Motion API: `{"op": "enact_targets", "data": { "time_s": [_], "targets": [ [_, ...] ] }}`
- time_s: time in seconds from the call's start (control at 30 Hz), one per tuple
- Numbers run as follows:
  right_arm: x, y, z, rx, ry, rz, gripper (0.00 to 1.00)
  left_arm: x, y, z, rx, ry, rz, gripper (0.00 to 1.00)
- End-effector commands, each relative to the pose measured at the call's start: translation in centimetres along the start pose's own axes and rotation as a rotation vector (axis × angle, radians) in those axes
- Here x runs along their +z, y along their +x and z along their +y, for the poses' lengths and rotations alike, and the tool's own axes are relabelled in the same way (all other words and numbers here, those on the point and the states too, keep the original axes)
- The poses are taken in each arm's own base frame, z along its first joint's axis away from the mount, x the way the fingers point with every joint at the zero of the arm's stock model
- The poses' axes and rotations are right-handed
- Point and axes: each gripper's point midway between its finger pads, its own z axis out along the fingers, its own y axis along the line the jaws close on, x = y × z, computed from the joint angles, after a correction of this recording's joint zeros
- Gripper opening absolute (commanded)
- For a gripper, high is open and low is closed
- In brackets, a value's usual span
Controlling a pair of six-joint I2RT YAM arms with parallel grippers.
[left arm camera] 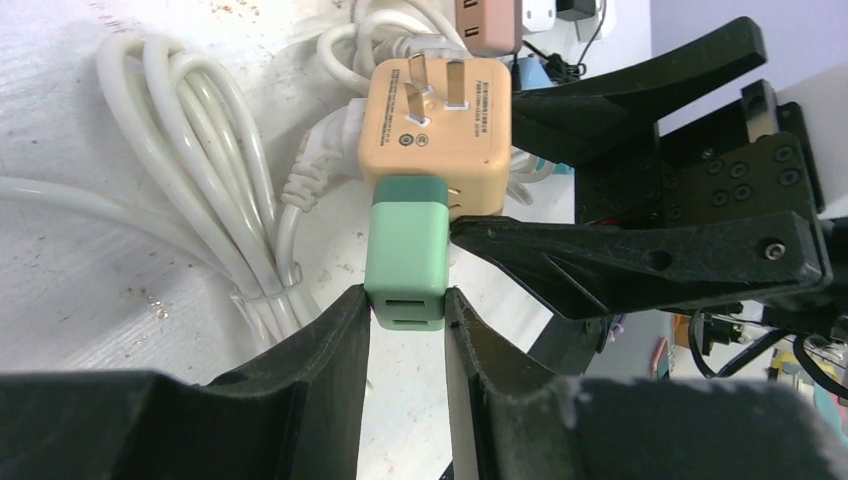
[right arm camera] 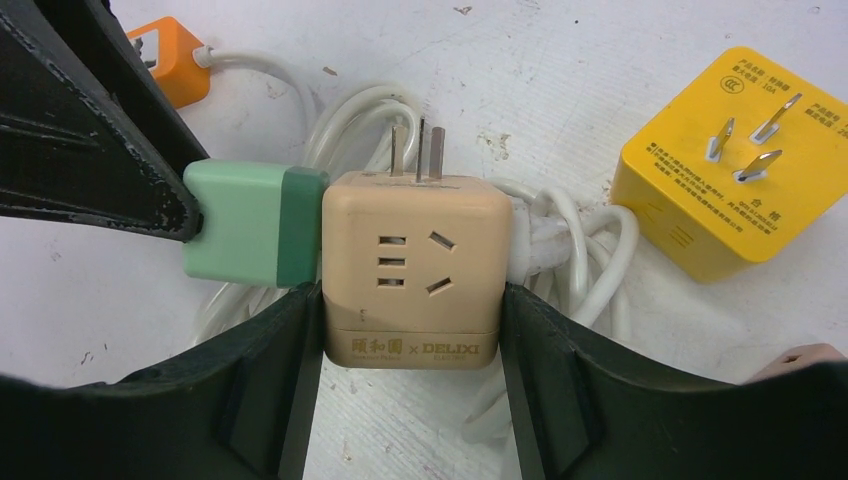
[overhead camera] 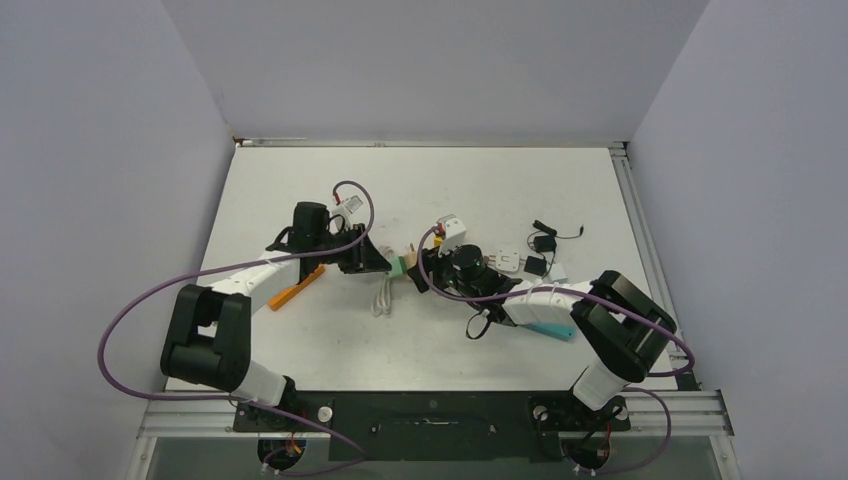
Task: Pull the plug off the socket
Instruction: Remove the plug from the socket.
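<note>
White tabletop [overhead camera: 330, 340], matte and lightly scuffed, with small dark specks and grit showing in both wrist views. Pale lilac-grey walls enclose it on the left, rear and right; a metal rail runs along the right edge and a darker mounting strip along the near edge, where both arm bases sit.

Near the middle of the surface, the green plug [left arm camera: 405, 252] is seated in one side face of the beige cube socket [right arm camera: 412, 268]; the plug's darker green collar is flush against the cube. The cube's own three prongs point free, away from the right wrist camera.

Left gripper [left arm camera: 405, 312]: closed tight on the outer end of the green plug, one finger pressed against each side.

Right gripper [right arm camera: 410, 320]: about half open, both fingers bearing on opposite sides of the beige cube socket, gripping it.

A coiled white cable [left arm camera: 195, 170] lies on the table under and beside the cube. A yellow cube adapter [right arm camera: 742, 165] rests just to one side, prongs up, apart from the held cube. A small orange adapter [right arm camera: 172, 58] with a white lead sits at the far edge of the right wrist view. An orange strip [overhead camera: 296, 288] lies beside the left arm; black chargers and white adapters are grouped near the right arm, and a teal piece [overhead camera: 550, 329] lies beside its forearm.
</note>
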Motion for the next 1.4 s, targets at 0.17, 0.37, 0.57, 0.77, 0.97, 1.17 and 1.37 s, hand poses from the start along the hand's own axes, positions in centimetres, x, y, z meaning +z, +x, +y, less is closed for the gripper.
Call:
{"op": "enact_targets", "data": {
  "time_s": [0.17,0.37,0.57,0.77,0.97,1.17,1.37],
  "targets": [
    [-0.5,1.4,-2.4,-0.001,0.079,0.048,0.05,-1.9,-2.5,-6.5,0.164,0.256,-0.094,0.26],
    [-0.6,1.3,-2.4,-0.002,0.08,0.045,0.05,-1.1,-2.4,-4.4,0.138,0.143,-0.079,0.33],
    [-0.6,1.3,-2.4,-0.002,0.083,0.043,0.05,-0.5,-1.7,-1.9,0.074,0.038,-0.033,0.43],
    [-0.6,1.3,-2.4,-0.002,0.083,0.042,0.05,-0.1,-1.3,-0.3,0.036,-0.03,-0.013,0.49],
    [-0.6,1.4,-2.5,-0.003,0.081,0.045,0.05,0.1,-1.1,0.2,0.009,-0.039,0.001,0.54],
    [-0.5,1.4,-2.2,-0.003,0.072,0.047,0.05,0.7,-1.2,-1.3,-0.007,0.067,-0.014,0.57],
    [-0.6,1.4,-2.2,-0.005,0.069,0.044,0.05,1.5,-0.2,-1.3,-0.026,0.08,0.026,0.59]
  ]
}}
